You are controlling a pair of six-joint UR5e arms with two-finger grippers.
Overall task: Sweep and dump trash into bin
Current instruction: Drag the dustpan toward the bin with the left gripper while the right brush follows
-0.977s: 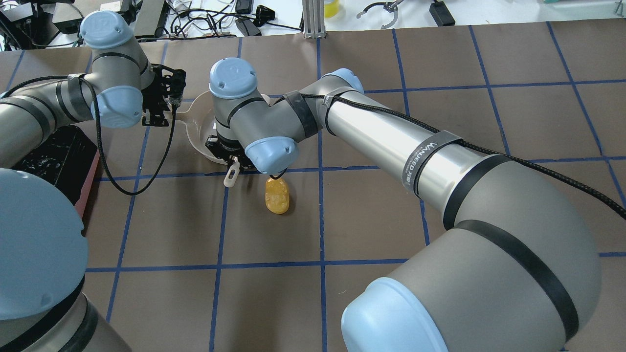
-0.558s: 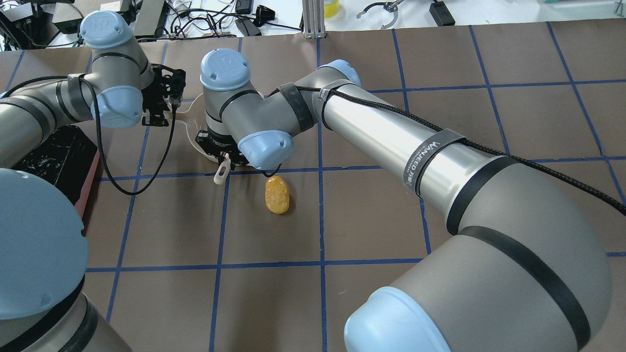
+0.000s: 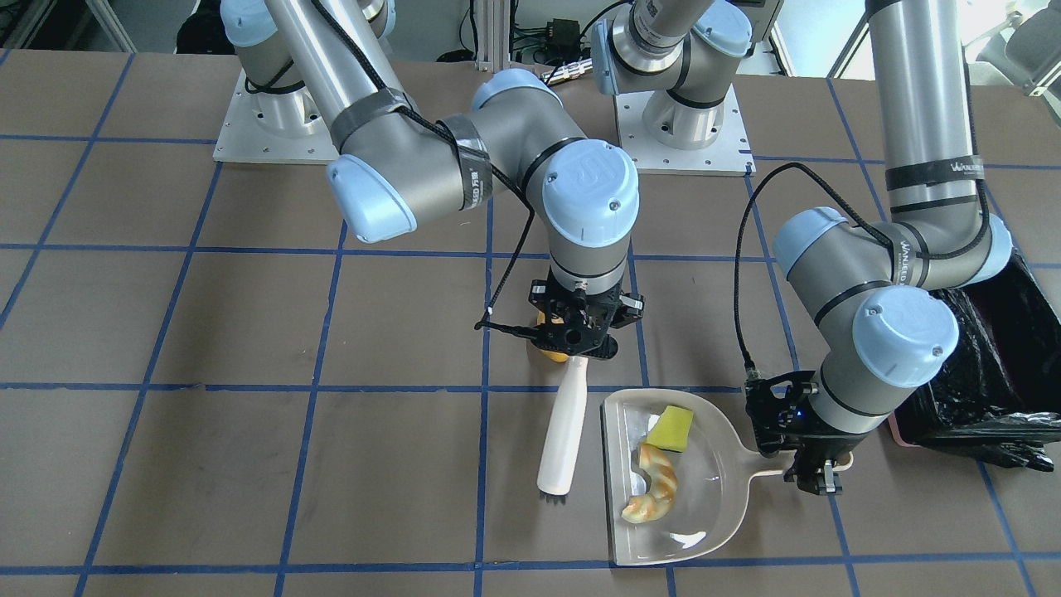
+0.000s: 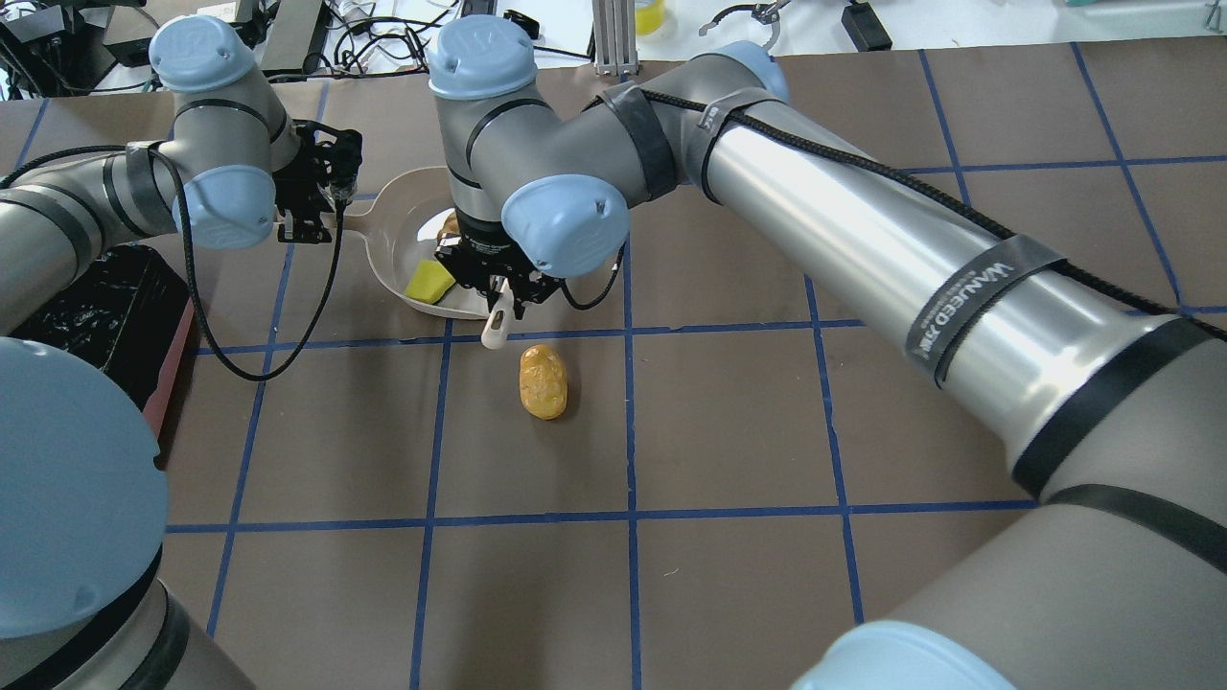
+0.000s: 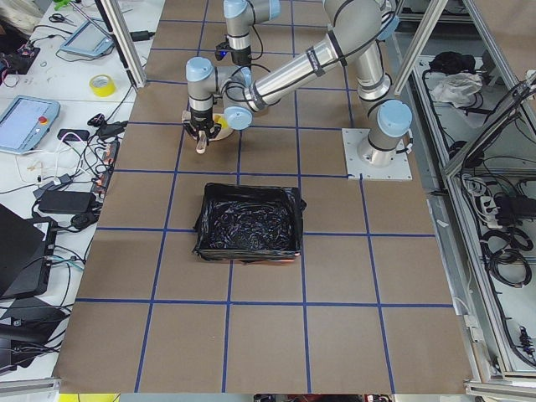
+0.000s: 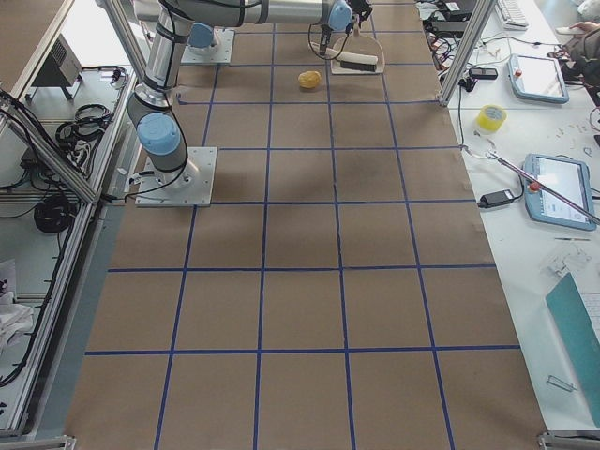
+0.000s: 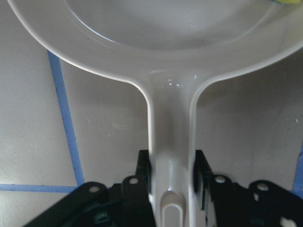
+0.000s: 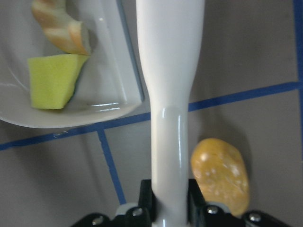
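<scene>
My left gripper [image 4: 321, 213] is shut on the handle of a translucent beige dustpan [image 4: 398, 225] that lies flat on the table; the left wrist view shows the handle [image 7: 170, 142] between the pads. In the pan lie the yellow wedge [image 3: 670, 429] and the striped croissant [image 3: 655, 493]. My right gripper [image 3: 574, 350] is shut on a white brush [image 3: 564, 435] held up above the table beside the pan's open edge. The golden bun [image 4: 543, 381] lies on the table just short of the pan, next to the brush [image 8: 170, 94]. The black-lined pink bin [image 4: 105, 307] stands at the left.
The table is brown paper with a blue tape grid. The bin [image 3: 986, 373] stands close beside my left arm's elbow. Cables, tools and a metal post [image 4: 613, 38] lie past the table's far edge.
My right arm has swung to the right and toward the far side with the brush, uncovering the pan with the wedge and croissant. The bun and the left gripper have not moved.
</scene>
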